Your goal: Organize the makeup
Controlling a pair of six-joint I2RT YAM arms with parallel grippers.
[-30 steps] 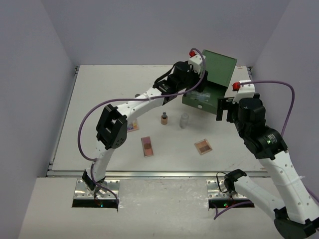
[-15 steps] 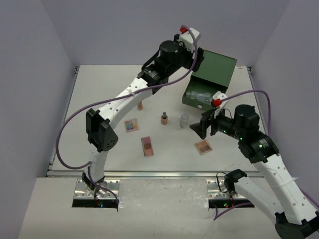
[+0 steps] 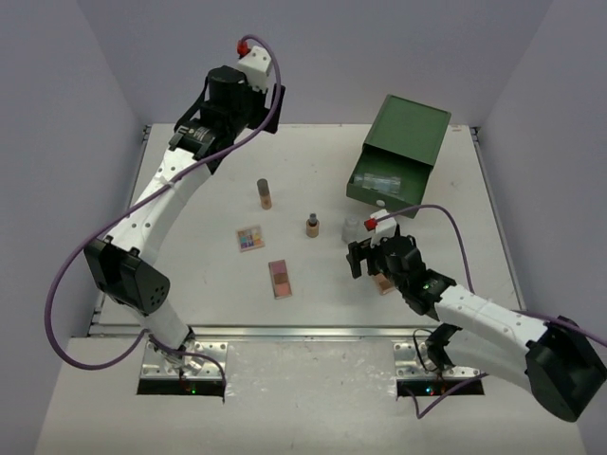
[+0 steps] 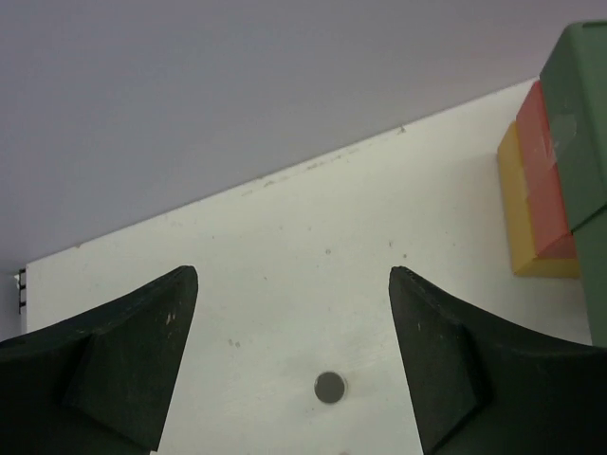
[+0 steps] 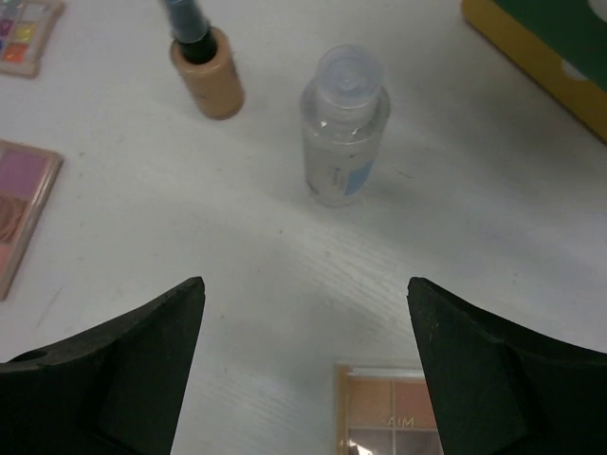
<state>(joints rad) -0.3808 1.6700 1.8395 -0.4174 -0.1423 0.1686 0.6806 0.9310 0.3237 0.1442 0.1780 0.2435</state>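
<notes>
The makeup lies on the white table (image 3: 190, 275): a tan tube (image 3: 265, 194), a small tan bottle with a dark cap (image 3: 312, 226), a clear bottle (image 3: 351, 228), a multicolour palette (image 3: 250, 237), a pink-brown palette (image 3: 281, 278) and a tan palette (image 3: 383, 283). My right gripper (image 3: 364, 257) is open and empty, low over the tan palette (image 5: 394, 412), facing the clear bottle (image 5: 343, 128) and tan bottle (image 5: 207, 76). My left gripper (image 3: 270, 102) is open and empty, high at the table's back left (image 4: 292, 277).
The green drawer box (image 3: 400, 147) stands at the back right with its top drawer open and clear bottles (image 3: 379, 180) in it. Its orange drawer (image 4: 545, 180) and yellow drawer (image 4: 526, 232) show in the left wrist view. Grey walls enclose the table.
</notes>
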